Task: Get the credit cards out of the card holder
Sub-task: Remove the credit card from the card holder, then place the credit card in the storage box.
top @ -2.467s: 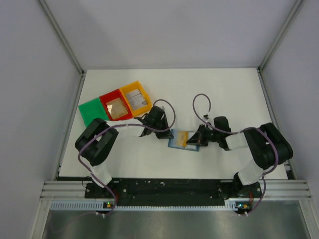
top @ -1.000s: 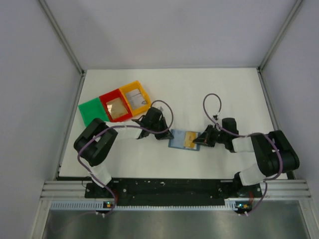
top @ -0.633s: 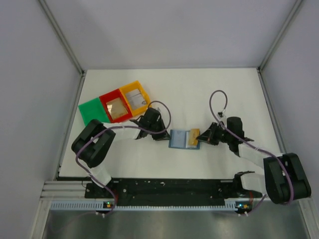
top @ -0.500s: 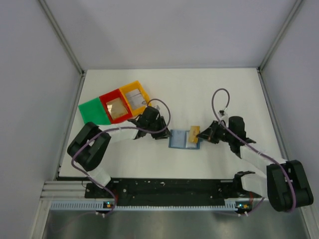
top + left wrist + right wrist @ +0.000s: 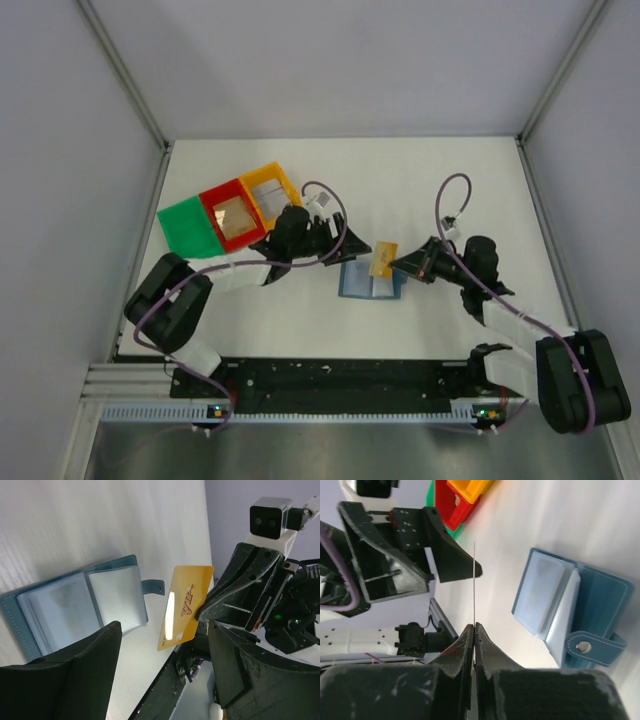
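Note:
The blue card holder (image 5: 370,282) lies open on the white table, its pale inner pockets (image 5: 75,602) facing up. My right gripper (image 5: 398,264) is shut on a gold credit card (image 5: 382,260) and holds it in the air just above the holder's right edge. The left wrist view shows the gold card (image 5: 185,607) face on. In the right wrist view the card (image 5: 474,580) is only a thin edge rising from the gripper (image 5: 474,626). My left gripper (image 5: 338,248) hovers open by the holder's upper left, with nothing between its fingers (image 5: 75,680).
Green (image 5: 190,225), red (image 5: 215,200) and yellow (image 5: 290,190) trays sit in a row at the back left. The red and yellow ones each hold a card. The holder's snap strap (image 5: 590,642) sticks out toward the right arm.
The right gripper drew the gold card out of the holder and lifted it up. The left gripper let go of the holder's left edge, opened and rose.

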Robot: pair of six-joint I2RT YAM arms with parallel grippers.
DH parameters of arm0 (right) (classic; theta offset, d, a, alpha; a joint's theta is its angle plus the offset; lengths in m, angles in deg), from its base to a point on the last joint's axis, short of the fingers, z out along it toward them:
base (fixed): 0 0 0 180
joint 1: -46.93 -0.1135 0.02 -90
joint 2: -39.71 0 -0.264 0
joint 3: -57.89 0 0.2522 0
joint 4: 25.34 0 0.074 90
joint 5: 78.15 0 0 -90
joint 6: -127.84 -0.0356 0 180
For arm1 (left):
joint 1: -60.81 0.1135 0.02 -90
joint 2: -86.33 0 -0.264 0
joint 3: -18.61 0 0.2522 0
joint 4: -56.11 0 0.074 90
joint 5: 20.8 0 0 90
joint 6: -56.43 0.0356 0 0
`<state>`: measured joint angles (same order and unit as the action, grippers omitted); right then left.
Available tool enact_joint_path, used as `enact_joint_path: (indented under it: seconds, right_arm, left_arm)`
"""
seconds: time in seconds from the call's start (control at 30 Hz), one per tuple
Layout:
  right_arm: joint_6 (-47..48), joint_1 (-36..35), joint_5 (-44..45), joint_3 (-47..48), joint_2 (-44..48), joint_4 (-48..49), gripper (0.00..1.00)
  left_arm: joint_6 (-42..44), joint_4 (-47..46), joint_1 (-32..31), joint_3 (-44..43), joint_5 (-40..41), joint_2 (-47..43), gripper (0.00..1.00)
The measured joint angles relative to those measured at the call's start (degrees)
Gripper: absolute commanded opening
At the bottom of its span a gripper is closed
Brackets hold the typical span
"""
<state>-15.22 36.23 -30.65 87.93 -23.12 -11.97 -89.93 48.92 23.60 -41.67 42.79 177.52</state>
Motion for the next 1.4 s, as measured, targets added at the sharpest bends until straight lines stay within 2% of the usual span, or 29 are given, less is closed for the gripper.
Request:
enact_joint_path:
  seconds: [0.13,0.4,0.5,0.7,0.77,0.8,0.93,1.0,1.03,1.07,1.27,1.4]
  right_arm:
    - [-3.80,0.00,-1.14,-0.50,0.09,5.75,0.00]
    - [-8.55,0.00,-2.69,-0.55,0.09,13.29,0.00]
    - [-9.62,0.00,-3.17,-0.55,0.09,14.95,0.00]
    - [-10.88,0.02,-3.80,-0.96,0.09,17.40,0.00]
    - [-11.06,0.02,-3.58,-1.36,0.09,17.33,0.00]
    - [-11.13,0.11,-3.52,-1.68,0.09,17.31,0.04]
    - [-10.23,0.26,-4.46,-1.68,0.09,16.31,0.46]
    - [-8.94,0.26,-5.49,-1.49,0.13,14.84,0.56]
    - [-8.28,0.26,-5.81,-1.42,0.24,13.92,0.66]
    - [-7.39,0.26,-6.08,-1.18,0.55,12.41,0.71]
    - [2.54,0.28,-5.05,3.91,4.68,-3.82,0.88]
    - [10.56,0.26,-2.80,7.87,7.06,-13.51,0.91]
  left_arm:
    - [-3.02,-7.65,-0.33,2.08,-3.56,1.73,0.66]
    - [-5.01,-15.28,-1.88,2.12,-6.25,2.43,0.54]
    - [-5.66,-17.31,-1.90,2.08,-6.88,2.49,0.40]
    - [-6.82,-20.92,-1.88,2.08,-7.43,2.84,0.00]
    - [-6.93,-22.18,-1.88,2.08,-8.07,2.84,0.00]
    - [-6.84,-22.69,-1.88,2.08,-8.35,2.78,0.00]
    - [-3.93,-20.87,-1.88,2.03,-8.66,2.23,0.00]
    - [-0.17,-17.07,-1.81,1.81,-8.44,0.98,0.00]
    - [2.56,-13.62,-1.68,1.42,-8.15,-0.13,0.00]
    - [6.51,-8.37,-1.49,0.55,-7.43,-1.66,0.00]
    - [28.55,19.78,2.36,-10.16,0.61,-9.64,0.00]
    - [40.39,36.20,7.85,-16.61,6.80,-12.92,0.00]
